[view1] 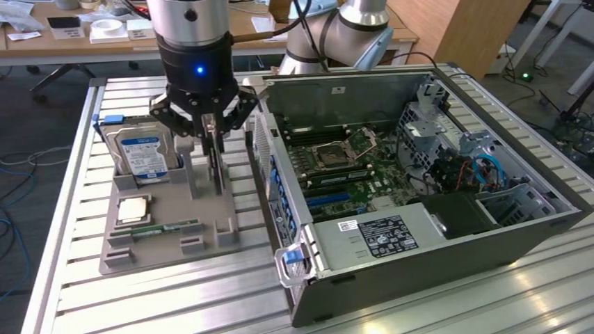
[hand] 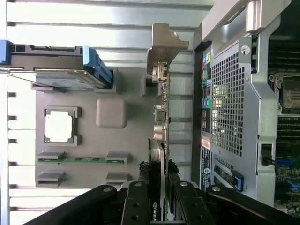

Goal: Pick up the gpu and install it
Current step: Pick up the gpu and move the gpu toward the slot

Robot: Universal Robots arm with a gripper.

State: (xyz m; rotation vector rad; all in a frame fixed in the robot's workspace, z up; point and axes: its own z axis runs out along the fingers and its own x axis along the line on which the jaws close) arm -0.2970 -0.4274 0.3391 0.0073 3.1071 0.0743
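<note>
Green-edged thin gpu [hand: 161, 117] | upright on edge | silver bracket [hand: 165, 40] | hand [hand: 158, 171] clamped on gpu

The gripper [view1: 213, 134] clasps the gpu [view1: 219, 174], upright on edge over the grey tray [view1: 163, 255]. An open computer case [view1: 418, 233] sits just beside the tray.
</note>
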